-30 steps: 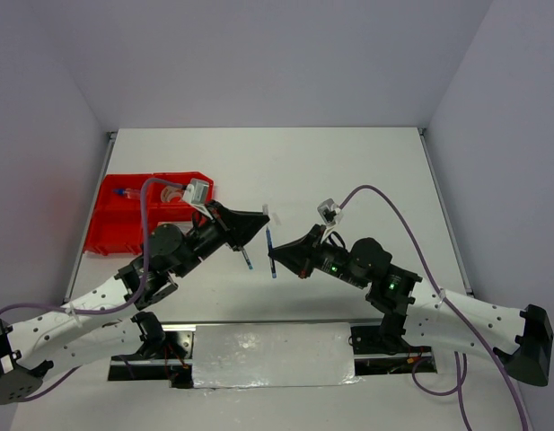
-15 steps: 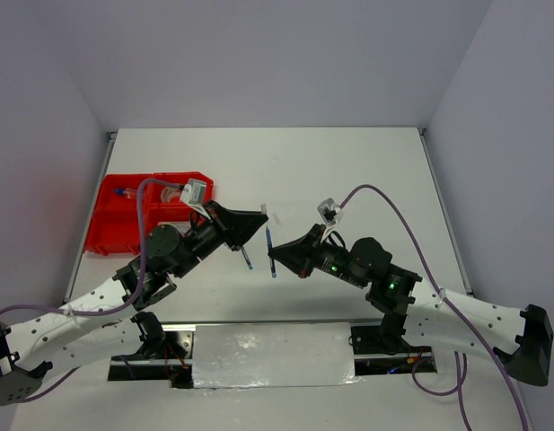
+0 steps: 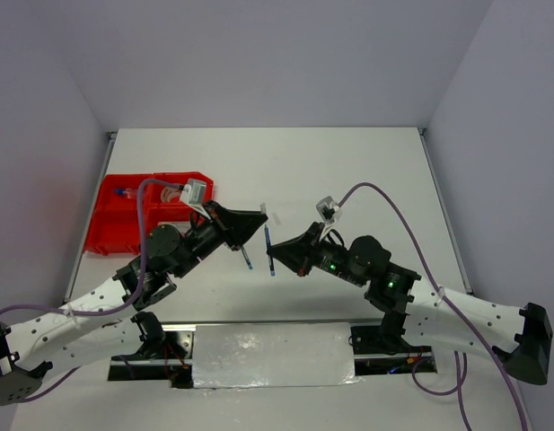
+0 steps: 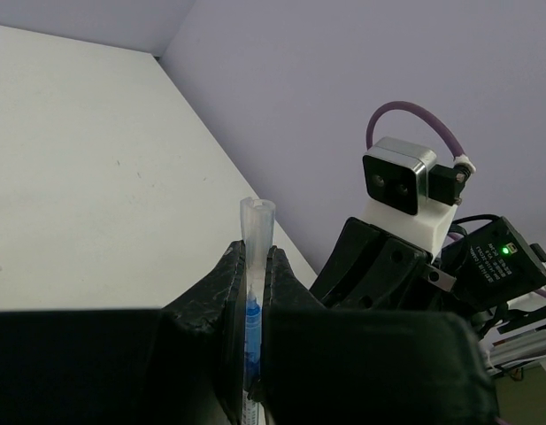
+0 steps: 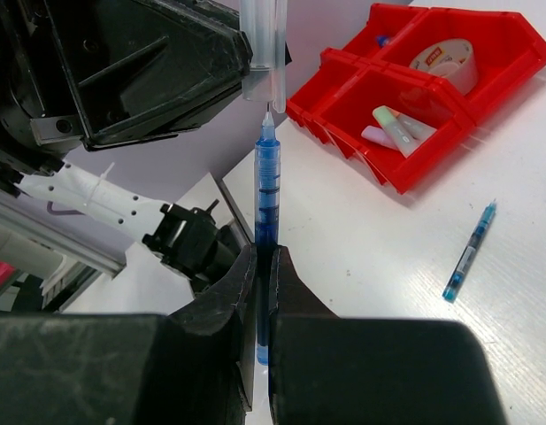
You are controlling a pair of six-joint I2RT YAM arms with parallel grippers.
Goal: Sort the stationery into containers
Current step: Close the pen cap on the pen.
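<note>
Glossy red plastic tray (image 5: 511,40), clear plastic cap (image 5: 264,35), matt white table (image 5: 388,257)

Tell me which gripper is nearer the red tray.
Left. The left gripper hangs just right of the red tray; the right gripper is farther right, beyond the left one.

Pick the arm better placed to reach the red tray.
Left, probably. The red tray sits on its side, near the left gripper, shut on a clear tube; the right gripper, shut on a blue pen, is farther.
</note>
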